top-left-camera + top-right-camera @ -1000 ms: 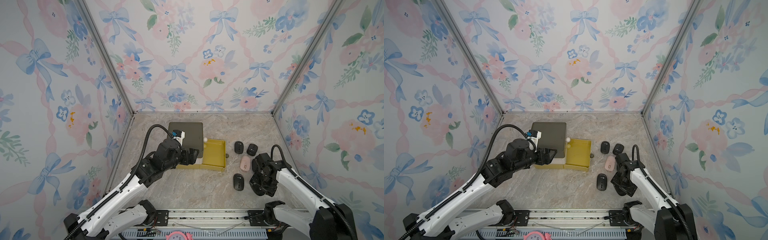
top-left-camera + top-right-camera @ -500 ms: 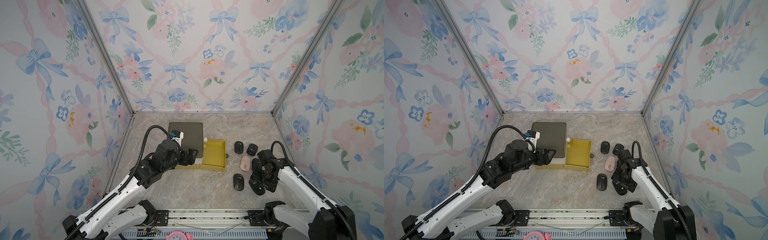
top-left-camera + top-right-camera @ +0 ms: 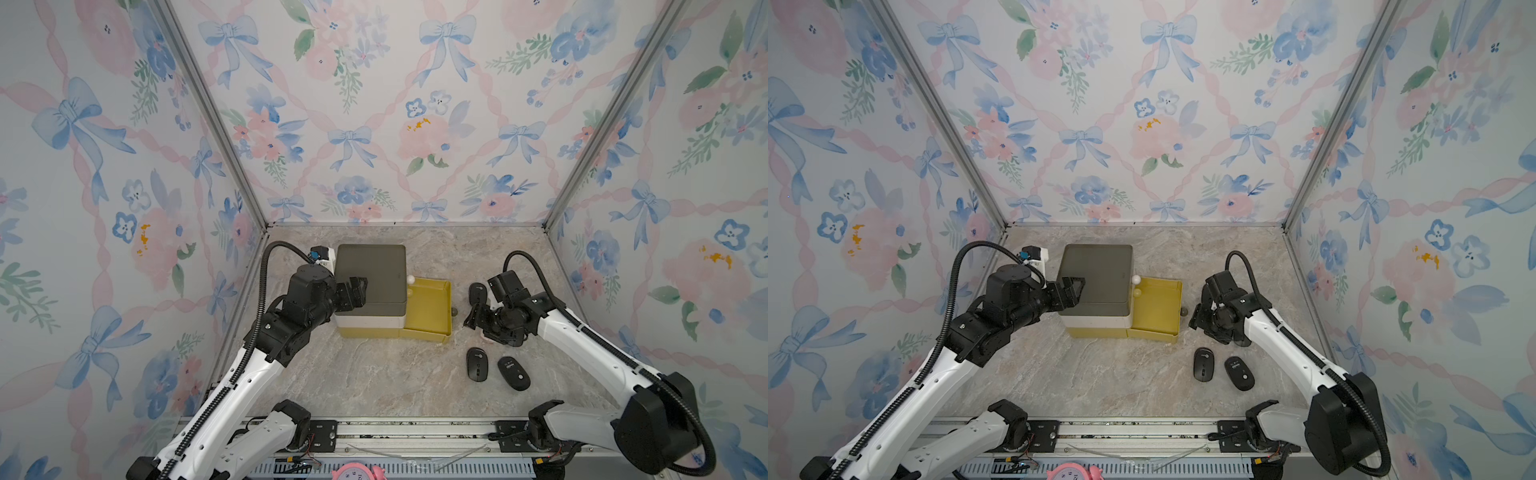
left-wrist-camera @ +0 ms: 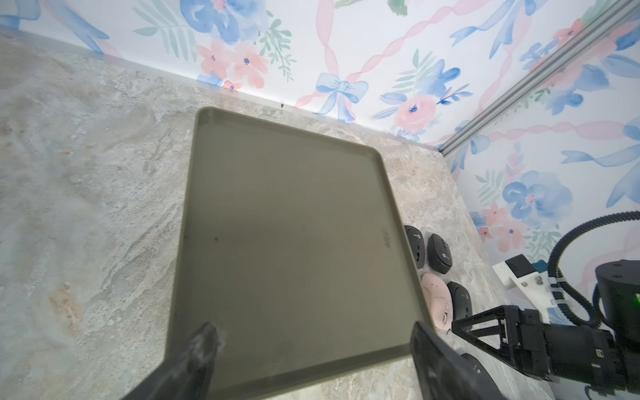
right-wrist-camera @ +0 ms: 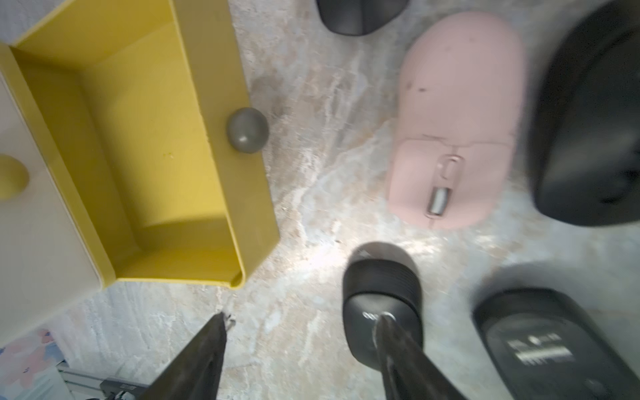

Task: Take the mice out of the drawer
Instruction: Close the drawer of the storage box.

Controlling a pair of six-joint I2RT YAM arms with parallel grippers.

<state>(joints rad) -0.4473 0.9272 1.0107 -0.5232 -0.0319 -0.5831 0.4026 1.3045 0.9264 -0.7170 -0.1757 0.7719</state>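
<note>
Withdrawal looks like the step in hand, since the yellow drawer (image 5: 242, 194) stands pulled out of the olive-topped cabinet (image 3: 370, 270) and the right wrist view shows only its bare floor. Six mice lie on the tabletop (image 3: 374, 374) beyond the drawer's front. The pink mouse (image 5: 457, 114) is near the grey knob (image 5: 247, 130), and five black ones lie around it, among them a black mouse (image 5: 381, 298) and an upturned black mouse (image 5: 533, 346) just beside it. The right gripper (image 5: 301, 318) hangs off the drawer's front with jaws apart and nothing between them. One finger overlaps that black mouse; contact cannot be told. It should rise straight up before swinging, clear of the knob and the mice. The left gripper (image 4: 313, 332) is spread empty over the cabinet behind the drawer. The marble-look tabletop seems slick, so a nudged mouse would likely slide. Floral, bow-patterned walls (image 3: 374, 124) close in on three sides, leaving little swing room.
</note>
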